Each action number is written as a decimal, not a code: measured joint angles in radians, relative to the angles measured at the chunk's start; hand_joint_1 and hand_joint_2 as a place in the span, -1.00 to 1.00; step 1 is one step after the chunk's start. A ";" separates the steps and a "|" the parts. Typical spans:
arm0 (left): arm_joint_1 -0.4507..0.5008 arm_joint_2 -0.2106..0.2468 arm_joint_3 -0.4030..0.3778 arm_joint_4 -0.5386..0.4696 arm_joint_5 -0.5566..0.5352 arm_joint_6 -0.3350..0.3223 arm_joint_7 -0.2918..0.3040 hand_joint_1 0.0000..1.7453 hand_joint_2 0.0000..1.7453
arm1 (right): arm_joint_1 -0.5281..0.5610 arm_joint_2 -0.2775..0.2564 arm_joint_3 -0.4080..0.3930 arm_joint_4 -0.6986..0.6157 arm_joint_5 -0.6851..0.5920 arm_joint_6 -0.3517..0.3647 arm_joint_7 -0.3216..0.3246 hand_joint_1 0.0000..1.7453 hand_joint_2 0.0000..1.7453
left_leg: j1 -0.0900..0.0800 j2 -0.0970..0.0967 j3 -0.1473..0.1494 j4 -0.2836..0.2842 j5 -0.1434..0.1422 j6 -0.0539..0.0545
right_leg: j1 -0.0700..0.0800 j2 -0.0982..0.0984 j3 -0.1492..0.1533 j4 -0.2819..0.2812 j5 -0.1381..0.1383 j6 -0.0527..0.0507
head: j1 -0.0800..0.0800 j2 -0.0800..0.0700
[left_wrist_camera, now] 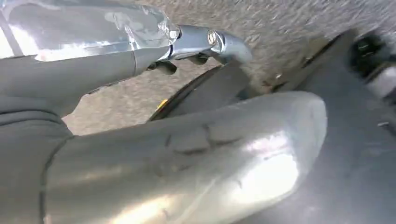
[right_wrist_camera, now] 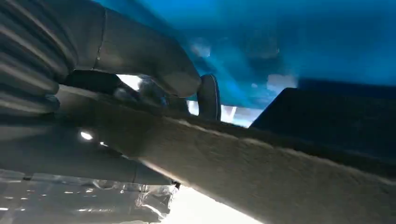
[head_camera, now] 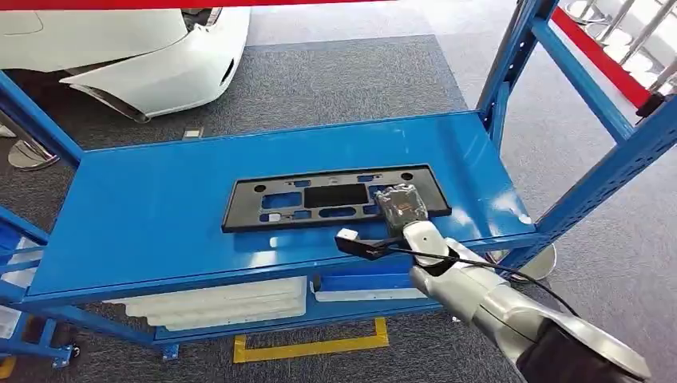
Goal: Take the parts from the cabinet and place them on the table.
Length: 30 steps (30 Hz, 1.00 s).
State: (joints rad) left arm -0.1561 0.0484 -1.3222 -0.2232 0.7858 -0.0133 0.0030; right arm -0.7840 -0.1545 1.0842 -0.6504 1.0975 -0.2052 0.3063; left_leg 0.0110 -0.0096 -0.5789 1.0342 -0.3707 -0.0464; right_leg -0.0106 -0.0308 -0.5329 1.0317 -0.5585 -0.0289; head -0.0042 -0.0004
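The right hand (head_camera: 397, 206) reaches in over the shelf (head_camera: 160, 215) edge onto the near right corner of the black plate (head_camera: 331, 198) lying mid-shelf, already clamped on it, so lift it level, clear of the shelf's post (head_camera: 511, 56).

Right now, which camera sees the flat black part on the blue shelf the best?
The head view. It shows the whole black part lying flat on the blue shelf, with the right hand on its right end. The right wrist view catches just a dark, blurry piece of it. The left wrist view looks at the floor instead.
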 joint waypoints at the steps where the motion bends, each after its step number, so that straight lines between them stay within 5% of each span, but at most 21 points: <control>1: -0.004 0.000 0.000 0.000 -0.008 0.013 -0.010 -1.00 -1.00 | 0.000 -0.001 0.001 0.001 -0.002 0.002 0.004 1.00 1.00 | 0.000 0.000 0.000 0.000 0.000 0.000 | 0.000 0.000 0.000 0.000 0.000 0.000 | 0.000 0.000; 17: -0.020 0.000 0.032 0.000 0.017 -0.014 -0.029 -1.00 -1.00 | -0.001 -0.043 0.004 -0.054 0.050 -0.015 0.091 1.00 1.00 | 0.000 0.000 0.000 0.000 0.000 0.000 | 0.000 0.000 0.000 0.000 0.000 0.000 | -0.001 0.000; 24: 0.001 -0.004 0.045 0.000 0.008 -0.043 -0.040 -1.00 -1.00 | -0.043 -0.139 -0.020 -0.365 0.181 0.190 0.172 1.00 1.00 | 0.000 0.000 0.000 0.000 0.000 0.000 | 0.000 0.000 -0.001 0.000 0.000 0.000 | 0.000 0.000; 30: 0.011 -0.017 0.043 0.000 -0.055 -0.062 -0.031 -1.00 -1.00 | -0.051 -0.215 -0.048 -0.625 0.257 0.248 0.167 1.00 1.00 | 0.000 0.001 0.000 0.000 0.000 0.000 | 0.000 0.001 -0.001 0.000 0.000 0.000 | 0.001 0.000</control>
State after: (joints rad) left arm -0.1456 0.0317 -1.2787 -0.2235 0.7313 -0.0752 -0.0282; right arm -0.8353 -0.3693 1.0361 -1.2758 1.3547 0.0427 0.4734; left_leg 0.0109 -0.0091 -0.5792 1.0346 -0.3708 -0.0464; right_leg -0.0109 -0.0303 -0.5336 1.0317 -0.5583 -0.0287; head -0.0034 -0.0004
